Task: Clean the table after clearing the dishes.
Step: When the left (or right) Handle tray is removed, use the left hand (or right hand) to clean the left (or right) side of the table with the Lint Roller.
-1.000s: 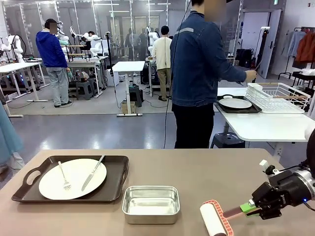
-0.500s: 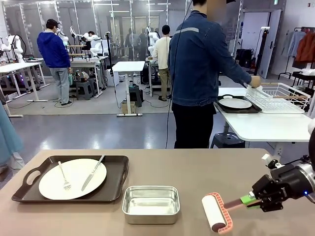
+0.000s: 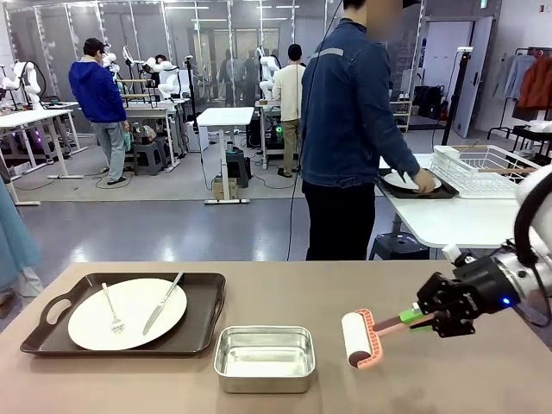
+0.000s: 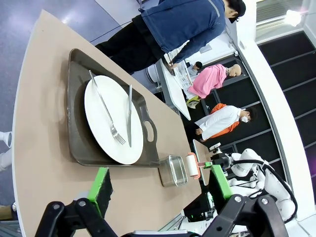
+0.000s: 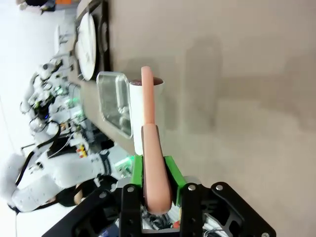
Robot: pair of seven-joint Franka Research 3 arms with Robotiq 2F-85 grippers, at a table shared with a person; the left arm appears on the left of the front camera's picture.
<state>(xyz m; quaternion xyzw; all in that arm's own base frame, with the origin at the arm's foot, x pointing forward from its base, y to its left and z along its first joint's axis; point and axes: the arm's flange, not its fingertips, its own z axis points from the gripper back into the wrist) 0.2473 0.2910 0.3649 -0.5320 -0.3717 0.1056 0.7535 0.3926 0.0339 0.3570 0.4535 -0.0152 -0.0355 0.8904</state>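
Note:
My right gripper [image 3: 425, 315] is shut on the pink handle of a white lint roller [image 3: 358, 339], which is held above the tan table [image 3: 328, 289] right of centre. In the right wrist view the handle [image 5: 152, 163] runs between the green pads to the roller [image 5: 143, 111]. One of the dishes, a white plate [image 3: 128, 312] with fork and knife, lies on a dark tray [image 3: 203, 297] at the left. My left gripper [image 4: 160, 183] hangs open above the table, facing that plate [image 4: 111, 118]. A second plate [image 3: 407, 180] lies on a tray on the white table, under the person's hand.
A small steel pan [image 3: 264, 358] stands near the front edge, between the tray and the roller. The person [image 3: 349, 129] stands beyond the far edge, turned to the white side table [image 3: 466, 220], which carries a white wire rack [image 3: 485, 169].
My right gripper has lifted the roller off the table and moved it a little to the left. The person's hand has dropped from the rack onto the plate on the white table.

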